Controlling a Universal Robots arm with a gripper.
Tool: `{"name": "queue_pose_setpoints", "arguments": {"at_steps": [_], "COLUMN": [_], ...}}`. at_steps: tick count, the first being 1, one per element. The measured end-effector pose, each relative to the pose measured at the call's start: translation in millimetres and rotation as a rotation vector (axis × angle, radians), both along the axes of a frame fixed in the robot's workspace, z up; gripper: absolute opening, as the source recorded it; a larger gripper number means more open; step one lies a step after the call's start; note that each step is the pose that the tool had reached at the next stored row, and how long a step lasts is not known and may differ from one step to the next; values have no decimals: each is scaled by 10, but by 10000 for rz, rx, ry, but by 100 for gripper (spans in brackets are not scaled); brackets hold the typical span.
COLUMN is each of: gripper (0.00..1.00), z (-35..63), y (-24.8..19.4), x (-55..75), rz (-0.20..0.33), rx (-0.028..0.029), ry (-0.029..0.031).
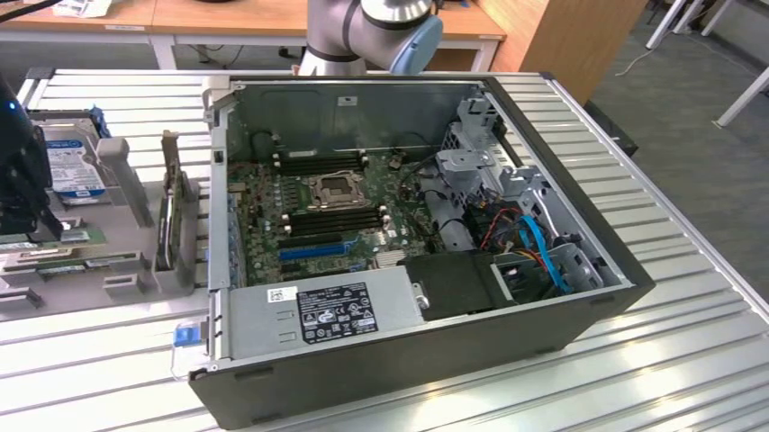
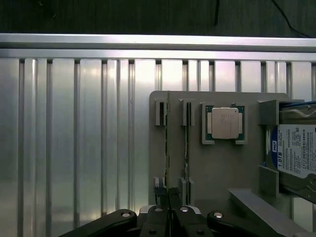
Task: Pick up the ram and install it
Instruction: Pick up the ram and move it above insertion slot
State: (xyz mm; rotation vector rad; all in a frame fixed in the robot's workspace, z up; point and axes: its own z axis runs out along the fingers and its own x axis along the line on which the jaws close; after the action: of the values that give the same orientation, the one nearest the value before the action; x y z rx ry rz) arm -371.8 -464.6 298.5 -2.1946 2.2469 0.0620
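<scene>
The ram (image 2: 168, 143) is a thin green stick seen edge-on, held above the slotted holders of a grey tray (image 2: 217, 168). My gripper (image 2: 168, 201) is shut around its middle, one black finger on each side. A second stick (image 2: 186, 143) stands parallel right beside it. In the exterior view my arm (image 1: 18, 171) hangs over that tray (image 1: 121, 270) at the exterior view's left, and the gripped stick's green end sticks out to the right of the gripper. The open computer case (image 1: 409, 252) lies in the middle, with the motherboard's black memory slots (image 1: 337, 216) beside the processor socket (image 1: 330, 189).
A processor chip (image 2: 224, 123) and a hard drive (image 2: 296, 153) sit on the same tray past the second stick. An upright card (image 1: 175, 216) stands between tray and case. The case wall (image 1: 219, 180) rises beside it. Ribbed metal tabletop (image 2: 74, 138) surrounds everything.
</scene>
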Motion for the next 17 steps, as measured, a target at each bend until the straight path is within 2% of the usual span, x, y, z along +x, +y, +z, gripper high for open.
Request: {"name": "queue_pose_setpoints", "arguments": {"at_steps": [17], "gripper": [11], "z": [297], "y": [0], "x": [8], "rz": [0], "rx": [0], "ry": [0]}}
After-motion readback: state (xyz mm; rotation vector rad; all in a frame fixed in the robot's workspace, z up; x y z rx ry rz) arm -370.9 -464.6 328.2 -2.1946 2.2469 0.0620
